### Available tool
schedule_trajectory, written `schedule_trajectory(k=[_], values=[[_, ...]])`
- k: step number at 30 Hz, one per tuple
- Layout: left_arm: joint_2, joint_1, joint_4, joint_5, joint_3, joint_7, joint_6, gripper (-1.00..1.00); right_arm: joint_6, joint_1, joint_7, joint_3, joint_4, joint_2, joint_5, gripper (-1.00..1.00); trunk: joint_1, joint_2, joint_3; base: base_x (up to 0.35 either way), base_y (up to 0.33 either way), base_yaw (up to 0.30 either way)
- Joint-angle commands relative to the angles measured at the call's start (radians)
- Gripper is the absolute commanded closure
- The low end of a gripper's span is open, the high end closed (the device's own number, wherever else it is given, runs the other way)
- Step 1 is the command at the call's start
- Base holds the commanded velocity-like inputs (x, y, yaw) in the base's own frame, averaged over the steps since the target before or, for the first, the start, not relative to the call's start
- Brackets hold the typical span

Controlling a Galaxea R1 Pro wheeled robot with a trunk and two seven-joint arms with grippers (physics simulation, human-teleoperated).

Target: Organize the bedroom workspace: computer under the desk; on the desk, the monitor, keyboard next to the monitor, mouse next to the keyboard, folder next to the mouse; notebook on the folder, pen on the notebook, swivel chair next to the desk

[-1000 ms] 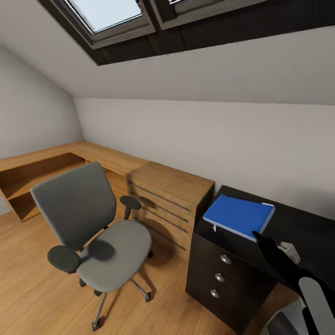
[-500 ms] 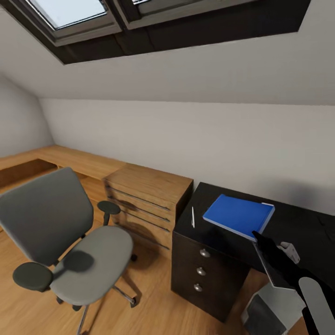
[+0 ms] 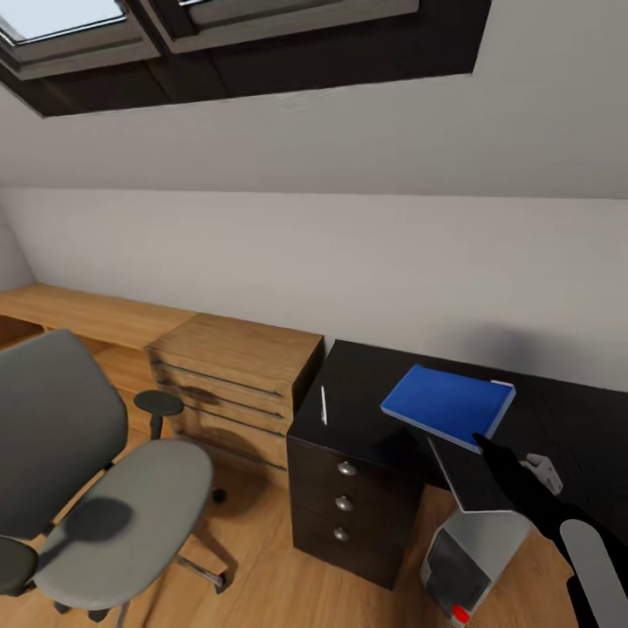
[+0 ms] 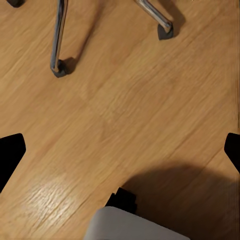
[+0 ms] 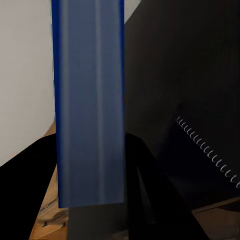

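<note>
The right arm enters the head view at the lower right corner, with a grey-white forearm segment and a black wrist that reaches up and to the left. The right gripper (image 3: 485,443) is closed on the edge of the blue folder (image 3: 448,404) and holds it in the air. In the left wrist view, the dark fingertips (image 4: 10,155) of the left gripper (image 4: 120,152) stand at the two side edges, wide apart.
</note>
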Motion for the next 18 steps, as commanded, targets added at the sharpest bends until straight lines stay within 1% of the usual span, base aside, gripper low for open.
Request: schedule_trajectory(k=[1,4,6,14,16,18], values=[[0.001,0.000,-0.002,0.006,-0.006,0.008,0.003,-1.00,0.005,-0.001,-0.006,-0.001,-0.001,0.000,-0.010,1.00,0.000,-0.001,-0.001,0.000,0.000,-0.295],[0.001,0.000,-0.002,0.005,-0.006,0.008,0.002,-1.00,0.005,-0.001,-0.006,-0.002,-0.001,0.000,-0.010,1.00,0.000,-0.001,0.000,0.000,0.000,-0.224],[0.001,0.000,-0.002,0.005,-0.006,0.008,0.002,-1.00,0.005,-0.001,-0.006,-0.002,-0.001,0.000,-0.011,1.00,0.000,-0.001,0.000,0.000,0.000,-0.091],[0.001,0.000,-0.002,0.005,-0.006,0.008,0.002,-1.00,0.005,-0.001,-0.006,-0.003,-0.002,0.000,-0.011,1.00,0.000,-0.001,0.000,0.000,0.002,-0.005],[0.001,0.000,-0.002,0.005,-0.006,0.008,0.002,-1.00,0.005,-0.001,-0.006,-0.003,-0.003,0.000,-0.011,1.00,0.000,-0.001,0.000,0.000,0.138,-0.002],[0.001,0.000,-0.002,0.005,-0.006,0.008,0.001,-1.00,0.005,-0.001,-0.006,-0.002,-0.002,0.000,-0.011,1.00,0.000,-0.001,0.000,0.000,0.271,-0.132]])
